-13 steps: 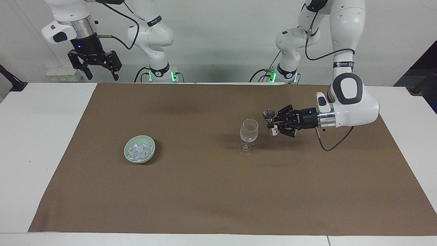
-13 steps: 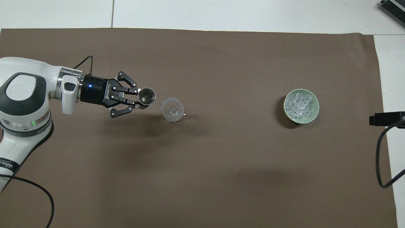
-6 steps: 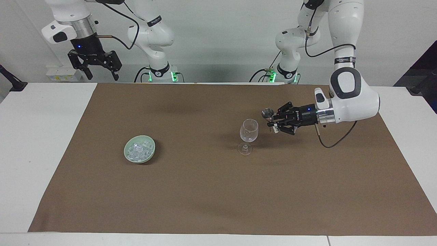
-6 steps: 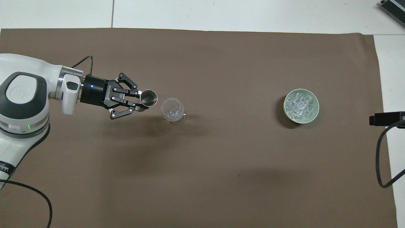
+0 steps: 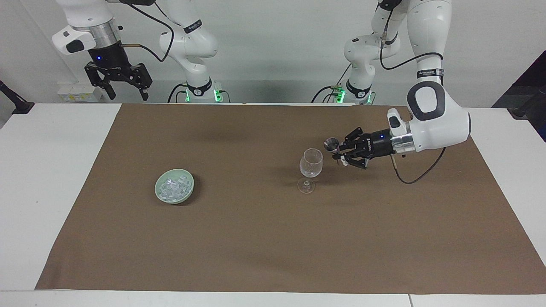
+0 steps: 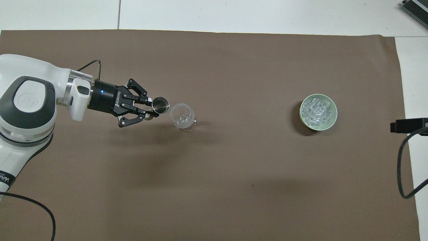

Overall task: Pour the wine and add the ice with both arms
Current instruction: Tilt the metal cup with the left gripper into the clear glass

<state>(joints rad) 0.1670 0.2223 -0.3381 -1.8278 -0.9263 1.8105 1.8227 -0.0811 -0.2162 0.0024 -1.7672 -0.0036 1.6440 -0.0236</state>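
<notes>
Clamped on a small steel jigger (image 5: 332, 144) at centre-right: left gripper (image 5: 340, 152), beside the wine glass (image 5: 310, 163) rim. Best tipped slowly, spout over the bowl, without knocking the glass. Spread open, waiting upper left: right gripper (image 5: 127, 93). Ice (image 5: 172, 187) heaped in green bowl (image 5: 189, 189), lower left of centre.

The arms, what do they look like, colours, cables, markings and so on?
Both arms are glossy white jointed tubes with dark grey oval joint caps, a silver wrist ring and loose black cables. Each ends in a black tool with linked fingers, the left tool and right tool each showing a small blue light. Green lights glow at the bases.
</notes>
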